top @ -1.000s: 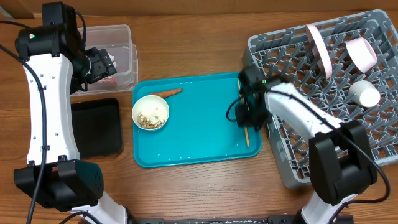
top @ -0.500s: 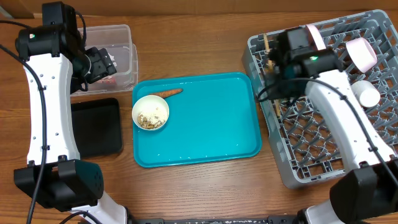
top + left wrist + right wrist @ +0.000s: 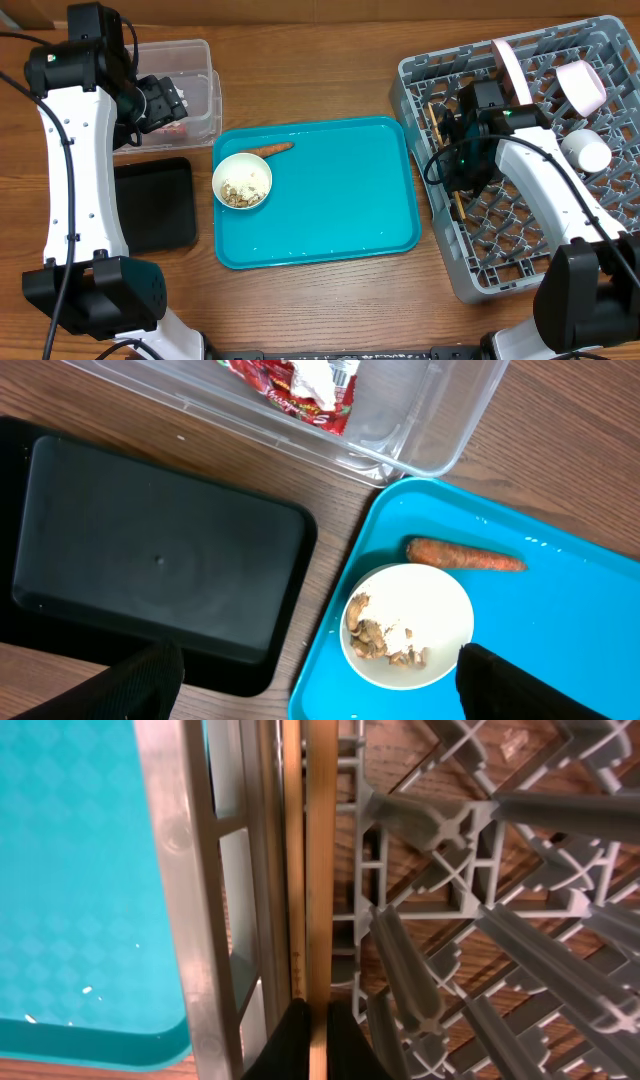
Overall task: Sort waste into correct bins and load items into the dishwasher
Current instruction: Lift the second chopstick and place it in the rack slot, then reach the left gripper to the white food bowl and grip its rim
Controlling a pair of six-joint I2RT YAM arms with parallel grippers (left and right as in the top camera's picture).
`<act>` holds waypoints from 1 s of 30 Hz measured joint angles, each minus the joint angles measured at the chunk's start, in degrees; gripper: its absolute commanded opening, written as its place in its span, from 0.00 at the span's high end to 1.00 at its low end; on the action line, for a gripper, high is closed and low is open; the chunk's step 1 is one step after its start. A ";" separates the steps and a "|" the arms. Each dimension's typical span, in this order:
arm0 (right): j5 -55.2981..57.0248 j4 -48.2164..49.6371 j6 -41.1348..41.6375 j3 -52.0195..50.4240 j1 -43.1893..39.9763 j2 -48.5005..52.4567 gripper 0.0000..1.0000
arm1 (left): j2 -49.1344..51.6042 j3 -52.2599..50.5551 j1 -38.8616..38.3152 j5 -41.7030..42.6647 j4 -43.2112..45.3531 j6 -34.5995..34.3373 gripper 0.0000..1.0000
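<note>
Over the left wall of the grey dish rack (image 3: 478, 250), the R pincer (image 3: 311, 1038) was clenched on 1 wooden chopstick (image 3: 308, 870). It ran along the inner side of that wall, next to the teal tray (image 3: 340, 210). Further in the rack a pink plate (image 3: 512, 75) stood on edge, w/ a pink cup (image 3: 580, 85) and a white cup (image 3: 585, 150) toward the right side.

The L pincer (image 3: 160, 100) hung released, fingers spread wide w/ nothing btwn them, over the clear tub (image 3: 200, 55), near the black tray (image 3: 155, 205). The tub held a red wrapper (image 3: 300, 390) and crumpled white-silver paper (image 3: 318, 372). On the teal tray sat 1 white bowl (image 3: 440, 600) of beige scraps (image 3: 385, 640), w/ a carrot piece (image 3: 465, 557) just beside it. All of it rested on the wooden tabletop (image 3: 320, 80).
</note>
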 measured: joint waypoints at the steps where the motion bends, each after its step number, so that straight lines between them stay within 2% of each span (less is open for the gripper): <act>1: 0.02 0.07 0.00 0.00 0.00 0.00 0.84 | 0.00 0.00 0.00 0.00 0.02 0.00 0.11; 7: -0.02 -1.90 2.12 1.20 0.00 0.00 0.73 | 0.00 0.00 0.00 0.00 0.02 0.00 0.10; 11: -0.02 -3.58 3.23 6.49 0.00 -0.20 0.71 | 0.00 0.00 0.00 0.04 -0.22 0.00 0.11; 12: -0.13 -4.00 3.34 8.50 0.00 -0.52 0.67 | 0.00 0.00 0.00 0.26 -0.39 0.00 0.11; 14: -1.57 -4.42 3.96 11.93 0.00 -1.62 0.45 | 0.00 0.00 -0.02 0.94 -0.66 0.00 0.11; 16: -4.76 -4.22 4.52 14.88 0.00 -3.32 0.17 | 0.00 0.00 -0.44 1.55 -0.66 0.00 0.11; 17: -6.86 -3.91 4.46 15.93 0.02 -4.33 0.14 | 0.00 0.00 -0.79 1.70 -0.68 0.00 0.11; 23: -15.43 -6.32 4.33 17.51 0.15 -8.02 0.11 | 0.00 0.00 -6.69 2.25 -0.66 0.00 0.11; 30: -11.15 -9.99 6.34 17.51 -0.68 -7.67 0.07 | 2.19 0.00 -17.55 2.40 -0.94 -1.86 0.12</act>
